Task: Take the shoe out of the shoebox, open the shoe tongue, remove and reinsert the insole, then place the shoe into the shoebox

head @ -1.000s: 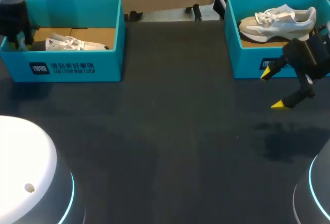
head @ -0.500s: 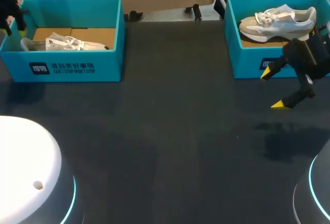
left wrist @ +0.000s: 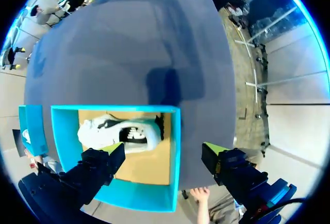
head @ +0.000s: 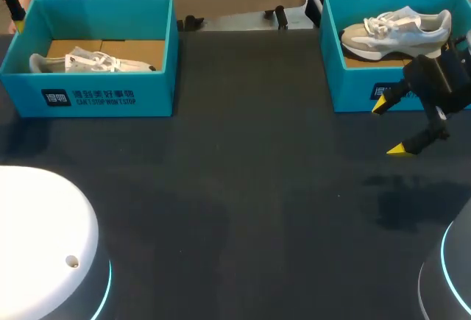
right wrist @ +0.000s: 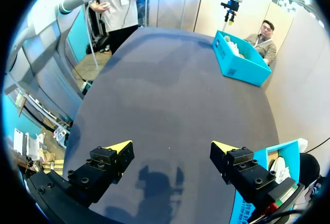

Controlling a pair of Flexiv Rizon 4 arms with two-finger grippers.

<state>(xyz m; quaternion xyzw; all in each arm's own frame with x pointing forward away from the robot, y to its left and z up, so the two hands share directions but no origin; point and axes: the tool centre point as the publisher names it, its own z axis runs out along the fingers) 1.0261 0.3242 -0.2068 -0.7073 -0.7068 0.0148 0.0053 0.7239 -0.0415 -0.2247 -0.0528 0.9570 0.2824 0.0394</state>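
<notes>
A white shoe (head: pixel 92 62) lies on its side in the left teal shoebox (head: pixel 110 99). In the left wrist view the same shoe (left wrist: pixel 126 134) rests on the box's cardboard floor inside the shoebox (left wrist: pixel 175 147), well below my left gripper (left wrist: pixel 162 149), which is open and holds nothing. In the head view only a yellow fingertip (head: pixel 16 17) of it shows, past the box's far left corner. A second pale shoe (head: pixel 401 32) sits upright in the right shoebox (head: pixel 353 88). My right gripper (head: pixel 394 125) hangs open in front of that box, also open over bare table in its own view (right wrist: pixel 171 147).
The dark table (head: pixel 243 187) stretches between the two boxes and toward the front. My two arm bases stand at the near left (head: pixel 37 246) and the near right (head: pixel 456 276). The left shoebox (right wrist: pixel 240 59) shows far across the table in the right wrist view.
My left gripper has opened and risen out of the left shoebox toward the far left corner, leaving the white shoe in the box. The right arm has not moved.
</notes>
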